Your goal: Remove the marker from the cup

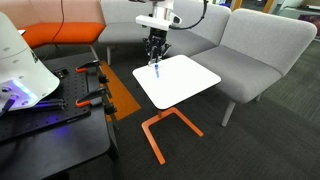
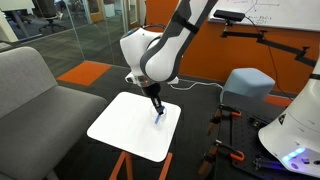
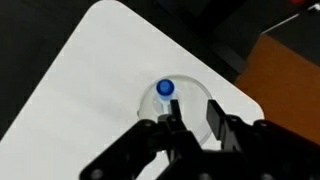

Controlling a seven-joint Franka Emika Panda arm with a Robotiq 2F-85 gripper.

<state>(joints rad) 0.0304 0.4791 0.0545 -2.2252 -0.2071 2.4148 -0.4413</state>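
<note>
— end effector [image 3: 195, 122] first: where is it, and is it holding anything?
— it hangs right over the cup [image 3: 178, 102], pointing down. in the wrist view its two dark fingers [image 3: 174, 124] stand a narrow gap apart, and only the cup's pale inside shows through that gap. so it's partly spread and gripping nothing.
— and the marker [image 3: 166, 88]?
— standing inside the cup. you look down on its round blue cap, just past the tip of one finger and outside the gap. whether that finger touches it, i can't tell.
— what's the cup standing on?
— the white counter [image 3: 90, 70], close to one of its rounded corners. the cup is clear, so in both exterior views it's too faint to make out. there the marker [image 1: 157, 70] [image 2: 160, 117] shows as a thin blue stick directly under the end effector.
— anything else around the cup?
— in an exterior view a grey sofa [image 1: 250, 40] runs behind it, and the counter's orange legs [image 1: 165, 128] spread on the floor below it.
</note>
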